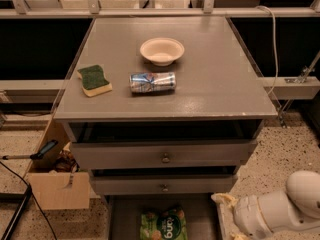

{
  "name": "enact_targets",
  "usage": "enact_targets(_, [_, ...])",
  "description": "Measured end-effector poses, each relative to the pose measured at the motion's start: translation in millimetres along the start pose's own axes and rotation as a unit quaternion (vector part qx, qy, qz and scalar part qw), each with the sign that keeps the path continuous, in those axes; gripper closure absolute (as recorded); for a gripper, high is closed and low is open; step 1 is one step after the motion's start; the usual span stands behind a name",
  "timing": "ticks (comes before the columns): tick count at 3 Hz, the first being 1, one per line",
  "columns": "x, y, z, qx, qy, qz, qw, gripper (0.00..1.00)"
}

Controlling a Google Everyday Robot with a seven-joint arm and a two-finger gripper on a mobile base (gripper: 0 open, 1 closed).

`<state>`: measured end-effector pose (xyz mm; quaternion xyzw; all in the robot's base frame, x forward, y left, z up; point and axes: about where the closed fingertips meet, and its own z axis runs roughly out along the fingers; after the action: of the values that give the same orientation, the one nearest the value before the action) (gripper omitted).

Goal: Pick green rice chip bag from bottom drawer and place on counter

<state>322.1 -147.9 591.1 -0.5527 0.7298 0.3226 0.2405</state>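
The green rice chip bag (164, 225) lay flat inside the open bottom drawer (125, 219), below the counter (215, 84). The gripper (231, 219) was low at the drawer's right edge, near the bag, its fingers (223, 199) spread apart, holding nothing

My claw (234, 217) hangs low at the right front, just beside the right wall of the wide dark grey bottom drawer (125, 218). That tray lies open from above. At its back the way is closed by the fronts of the two shallower grey knobbed drawers (162, 156). Bare drawer bottom shows on either side of the bright-green crinkly chip bag (164, 225). On the flat grey counter (225, 84), a cream round bowl (161, 50), a silver-blue can lying on its side (153, 82) and a green-and-yellow sponge (94, 80) occupy the middle and left. The right half and the front strip are bare.
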Motion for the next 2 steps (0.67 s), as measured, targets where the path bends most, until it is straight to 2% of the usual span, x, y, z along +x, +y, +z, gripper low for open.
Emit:
enact_targets(1, [28.3,-0.7,30.0,0.025,0.013,0.02,0.9994,0.0])
enact_targets(2, [45.7,-19.9,81.7,0.046,0.057,0.048,0.9962,0.0])
